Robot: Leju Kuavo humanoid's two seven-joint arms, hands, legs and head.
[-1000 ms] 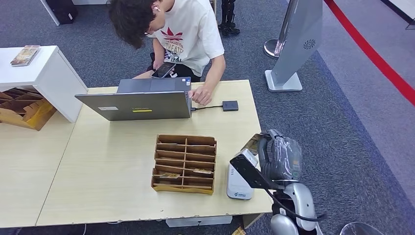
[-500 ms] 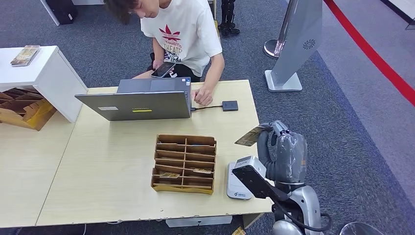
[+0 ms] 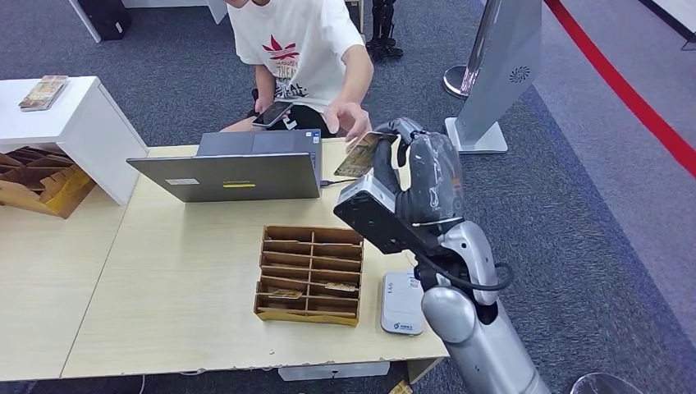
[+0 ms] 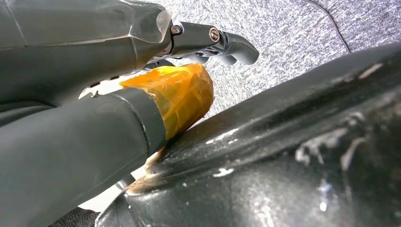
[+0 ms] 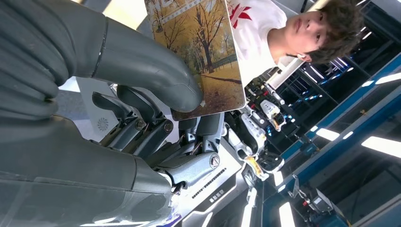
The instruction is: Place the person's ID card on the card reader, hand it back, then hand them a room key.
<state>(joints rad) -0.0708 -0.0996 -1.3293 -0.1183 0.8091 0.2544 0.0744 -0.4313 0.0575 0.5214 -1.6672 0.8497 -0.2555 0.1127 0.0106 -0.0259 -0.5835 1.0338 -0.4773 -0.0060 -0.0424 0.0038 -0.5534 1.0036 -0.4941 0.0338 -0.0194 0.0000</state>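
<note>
The right hand point(image 3: 414, 168) is up over the far right part of the surface point(image 3: 189, 287), and it grips one ID card point(image 3: 359, 154) between its thumb and fingers. In the right wrist view the card point(image 5: 198, 52) shows a picture of autumn trees, with the thumb point(image 5: 146, 71) pressed across its face. The card is in the air, tilted, just beside one outstretched hand of the person point(image 3: 347, 117) across the surface; whether the two touch I cannot tell. The person's other hand holds one phone point(image 3: 273, 114).

Down on the surface, one white card reader point(image 3: 402, 302) lies at the near right edge, with nothing on it. Just left of it sits one wooden divided tray point(image 3: 310, 275), and a couple of cards lie in its near compartments. One grey laptop point(image 3: 238, 168) stands open at the far side.

The left hand point(image 4: 142, 94) hangs by the robot's body, over grey carpet, with an orange-taped thumb; its fingers are apart with nothing in them.
</note>
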